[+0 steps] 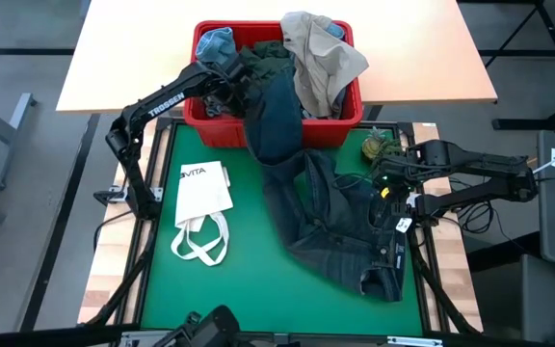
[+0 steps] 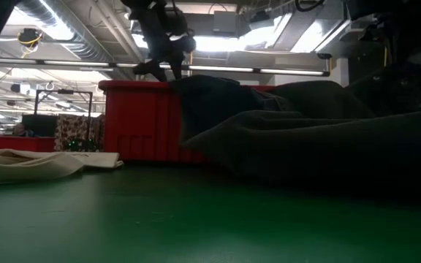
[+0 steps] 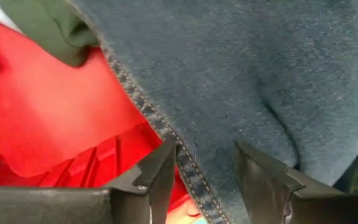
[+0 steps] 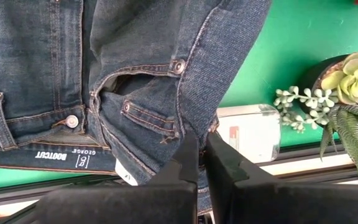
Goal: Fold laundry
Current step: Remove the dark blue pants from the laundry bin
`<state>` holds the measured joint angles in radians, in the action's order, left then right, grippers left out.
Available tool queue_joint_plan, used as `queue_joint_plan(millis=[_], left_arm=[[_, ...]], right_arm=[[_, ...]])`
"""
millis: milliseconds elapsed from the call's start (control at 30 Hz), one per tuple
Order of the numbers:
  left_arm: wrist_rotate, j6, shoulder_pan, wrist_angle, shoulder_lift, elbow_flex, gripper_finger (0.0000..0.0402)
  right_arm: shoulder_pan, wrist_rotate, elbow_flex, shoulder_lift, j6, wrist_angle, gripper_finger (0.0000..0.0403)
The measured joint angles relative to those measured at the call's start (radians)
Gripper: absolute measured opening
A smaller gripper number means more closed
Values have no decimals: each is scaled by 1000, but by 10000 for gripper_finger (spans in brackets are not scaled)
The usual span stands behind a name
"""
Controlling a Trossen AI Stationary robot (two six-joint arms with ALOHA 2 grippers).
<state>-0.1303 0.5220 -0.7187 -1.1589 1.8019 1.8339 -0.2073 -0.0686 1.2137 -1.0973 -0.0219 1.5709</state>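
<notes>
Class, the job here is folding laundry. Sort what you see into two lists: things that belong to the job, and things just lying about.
Belongs to the job:
- jeans, draped from the red bin onto the green mat
- beige garment in the bin
- light blue garment in the bin
- dark green garment in the bin

Just lying about:
- white tote bag
- small plant

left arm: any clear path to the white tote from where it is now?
Probably yes. The left hand is up at the red bin, open around the jeans hem. The white tote lies uncovered on the green mat on that arm's side; nothing sits between.
</notes>
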Motion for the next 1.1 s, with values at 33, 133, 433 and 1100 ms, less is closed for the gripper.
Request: queue_joint_plan(millis=[33, 133, 433, 1100], left_arm=[[-3, -1, 0, 2, 0, 0, 149], [-8, -11, 1, 21, 0, 0, 117], [25, -44, 9, 121, -2, 0, 7], [288, -158, 172, 90, -326, 0, 0]], right_arm=[[0, -1, 0, 0, 0, 0, 11], [0, -10, 0, 0, 0, 0, 10], [0, -19, 0, 0, -8, 0, 10], [-2, -61, 0, 0, -83, 0, 11]])
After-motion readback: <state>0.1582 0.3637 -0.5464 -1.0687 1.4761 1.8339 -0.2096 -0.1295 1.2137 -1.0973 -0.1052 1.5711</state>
